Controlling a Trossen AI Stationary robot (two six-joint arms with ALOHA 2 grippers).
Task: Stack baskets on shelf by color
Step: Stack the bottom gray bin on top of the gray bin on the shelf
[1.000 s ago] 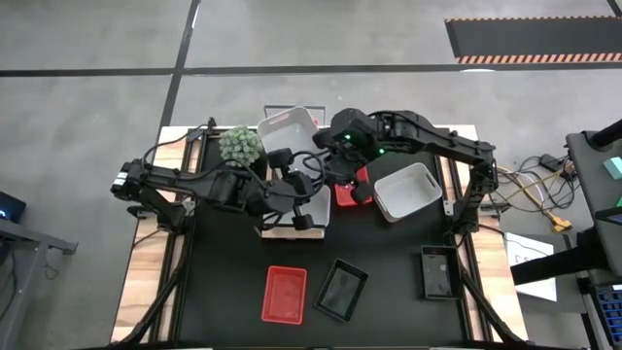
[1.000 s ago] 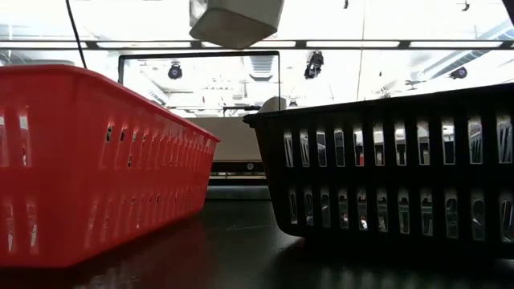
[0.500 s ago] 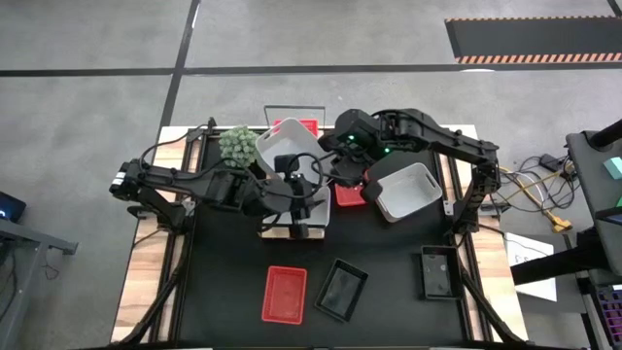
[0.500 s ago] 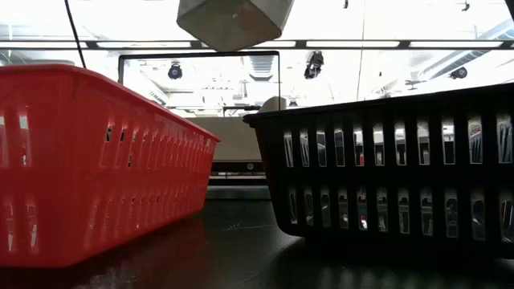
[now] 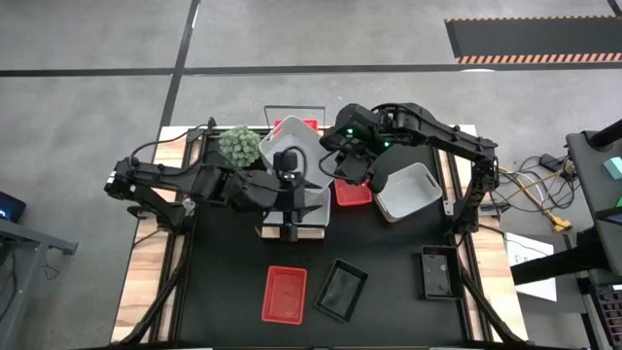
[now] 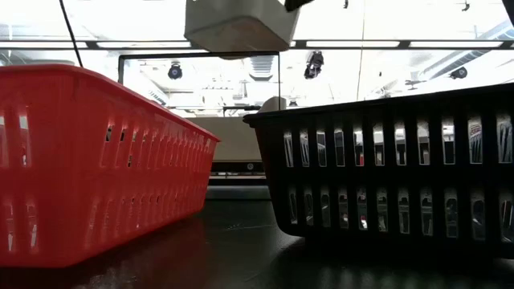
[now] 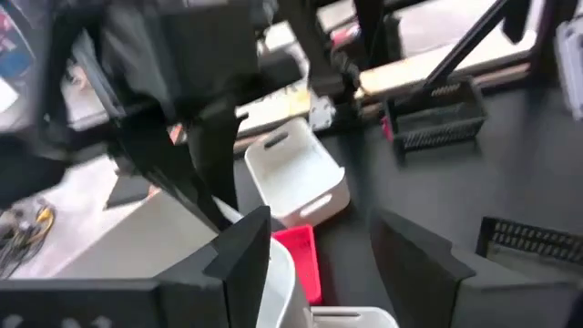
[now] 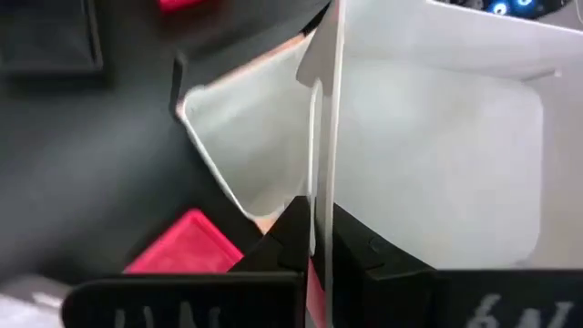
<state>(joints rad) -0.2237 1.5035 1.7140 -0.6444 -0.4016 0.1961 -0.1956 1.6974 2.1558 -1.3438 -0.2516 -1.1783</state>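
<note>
Left gripper [image 5: 289, 185] hangs over the shelf [image 5: 292, 228], jaws apart, holding nothing. Right gripper [image 5: 335, 160] has its jaws clamped on the rim of a white basket [image 5: 290, 141], carried above the shelf's white stack. Step in hand: placing this basket. Next move probably requires squaring it over the stack, then lowering.

The red basket [image 6: 88, 160] and the black basket [image 6: 385, 168] at the near edge look like moulded plastic — smooth, faintly glossy, with slotted walls. The counter [image 6: 241, 249] is a dark, smooth top with a dull sheen that mirrors both. The white basket [image 8: 437, 155] is pale, matt, thin-walled plastic. The shelf [image 5: 309, 231] shows light, bare wood — so do the planks [image 5: 146, 282] at the counter's sides. The floor [image 5: 97, 58] looks like grey, matt concrete.
</note>
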